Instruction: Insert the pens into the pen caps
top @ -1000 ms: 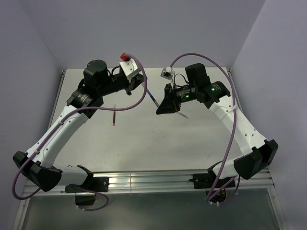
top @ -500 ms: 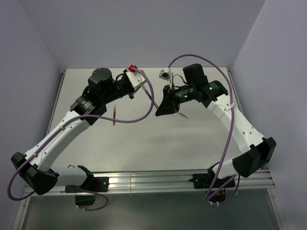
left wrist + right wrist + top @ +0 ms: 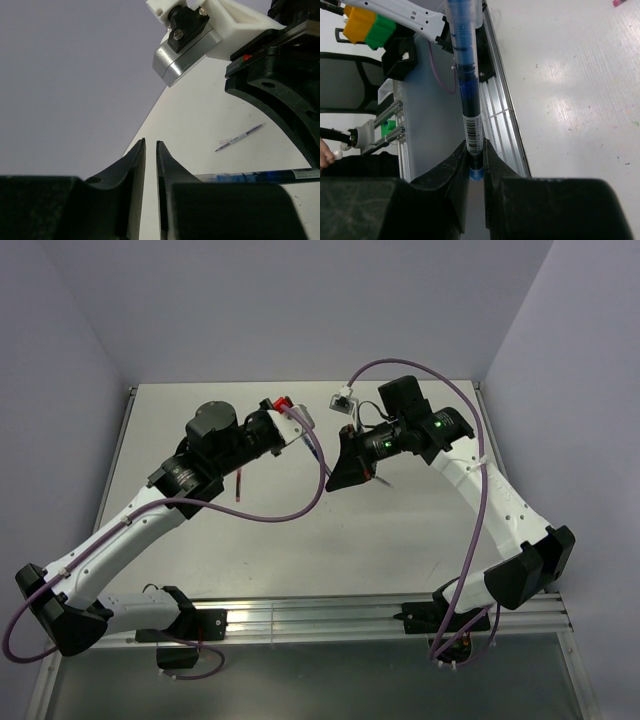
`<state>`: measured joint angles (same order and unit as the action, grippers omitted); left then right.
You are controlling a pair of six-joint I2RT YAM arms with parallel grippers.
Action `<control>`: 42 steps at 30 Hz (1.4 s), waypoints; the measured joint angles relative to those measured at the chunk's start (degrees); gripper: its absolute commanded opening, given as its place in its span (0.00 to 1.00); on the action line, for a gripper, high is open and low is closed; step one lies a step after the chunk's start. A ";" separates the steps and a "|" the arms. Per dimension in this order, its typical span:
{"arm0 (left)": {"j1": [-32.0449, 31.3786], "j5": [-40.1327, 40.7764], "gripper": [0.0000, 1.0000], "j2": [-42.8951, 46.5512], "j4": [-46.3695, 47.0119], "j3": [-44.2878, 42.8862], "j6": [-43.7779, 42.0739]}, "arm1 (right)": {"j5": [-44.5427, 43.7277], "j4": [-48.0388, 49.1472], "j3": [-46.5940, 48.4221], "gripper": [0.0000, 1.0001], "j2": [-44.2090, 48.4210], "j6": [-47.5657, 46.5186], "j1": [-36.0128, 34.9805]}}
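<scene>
Left tool [image 3: 150, 142] jaws a sliver apart, gripping nothing, just beside the blue pen [image 3: 469, 90]. Red pen [image 3: 238, 483] lies on the counter [image 3: 400, 530]. Right tool [image 3: 475, 145] is clamped on the blue pen's barrel, presenting it toward the left arm — likely for capping. Pale pen [image 3: 241, 136] on the counter nearby.

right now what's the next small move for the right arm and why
Probably hold the blue pen steady near the left tool: the right tool pinches it, a clear cap seems already on its far end, and the left tool is empty.
</scene>
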<state>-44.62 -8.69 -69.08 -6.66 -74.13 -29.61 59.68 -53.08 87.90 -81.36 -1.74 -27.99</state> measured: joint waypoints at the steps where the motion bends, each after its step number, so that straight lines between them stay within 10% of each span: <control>1: 0.00 -0.11 0.23 0.09 -0.02 0.11 0.00 | 0.02 -0.48 0.09 0.00 0.00 -0.02 0.00; 42: -1.92 1.16 0.29 1.88 4.76 5.09 3.54 | -1.38 -12.87 6.21 0.00 -2.60 -1.27 -0.20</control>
<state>-46.54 -7.53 -67.20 -1.89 -69.04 -26.06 58.30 -65.95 94.11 -83.96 -3.01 -28.18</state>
